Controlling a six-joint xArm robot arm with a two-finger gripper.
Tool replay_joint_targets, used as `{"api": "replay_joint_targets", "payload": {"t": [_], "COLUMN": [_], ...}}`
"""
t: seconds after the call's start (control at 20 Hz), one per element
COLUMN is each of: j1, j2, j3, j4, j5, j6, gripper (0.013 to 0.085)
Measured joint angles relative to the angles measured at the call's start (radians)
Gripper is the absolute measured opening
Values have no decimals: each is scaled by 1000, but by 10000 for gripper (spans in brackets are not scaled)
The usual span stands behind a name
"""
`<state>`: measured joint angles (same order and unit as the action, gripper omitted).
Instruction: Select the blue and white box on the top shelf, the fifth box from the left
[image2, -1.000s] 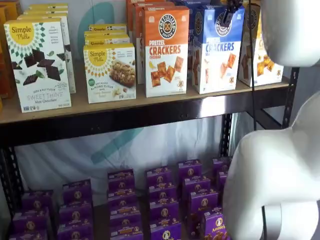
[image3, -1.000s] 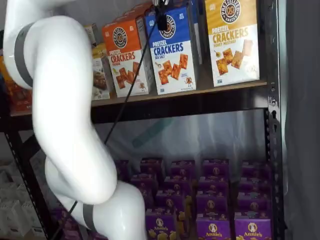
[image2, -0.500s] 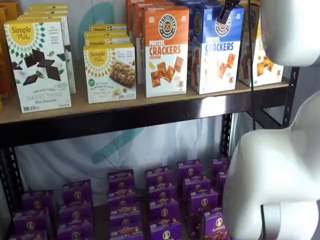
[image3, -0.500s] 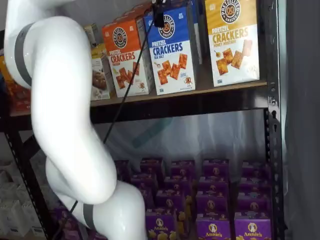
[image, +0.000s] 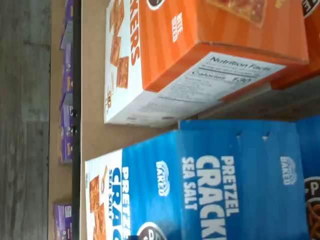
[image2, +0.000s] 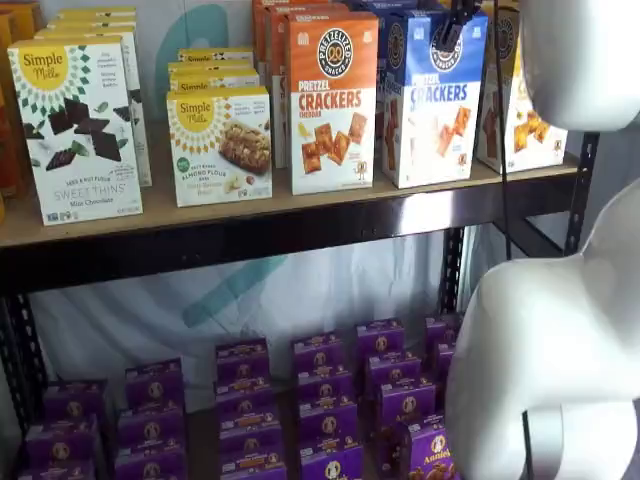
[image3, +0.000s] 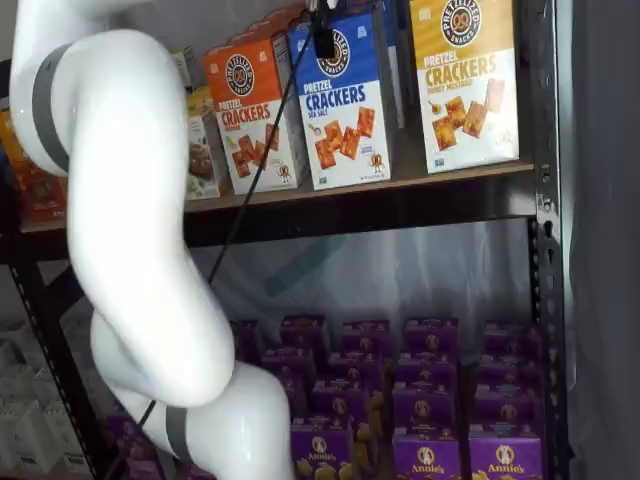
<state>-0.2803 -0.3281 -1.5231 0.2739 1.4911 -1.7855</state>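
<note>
The tall blue and white cardboard box (image3: 345, 100) of pretzel crackers stands upright near the front of the light-wood top shelf (image2: 300, 205). It is probably light, stiff but crushable, best pinched across its narrow top. The black-fingered gripper (image3: 323, 30) hangs at its upper edge, apparently wide open and empty. The orange-topped cheddar carton (image2: 332, 100) crowds one flank; a yellow-topped carton (image3: 465, 80) stands farther off.

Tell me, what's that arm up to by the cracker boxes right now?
End effector at the blue and white box, nothing gripped. Box upright on the top shelf, untouched. Orange carton close alongside.
</note>
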Motion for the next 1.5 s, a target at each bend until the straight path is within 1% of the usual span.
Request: {"api": "replay_joint_targets", "payload": {"t": [0.1,0.3,0.75,1.0,1.25,1.4,1.5], "j1": [7,12,19,36,56,79,87], "j2": [5,15,44,79,114,142,153], "j3": [1,-11,-64,-116,-166,-210,-228], "j4": [-16,-22,-62,-102,-129,-168,-184], "j5": [2,25,94,130,152,185,201], "j6": [1,7,10,18,32,44,48], "gripper": [850,850,850,850,850,850,850]}}
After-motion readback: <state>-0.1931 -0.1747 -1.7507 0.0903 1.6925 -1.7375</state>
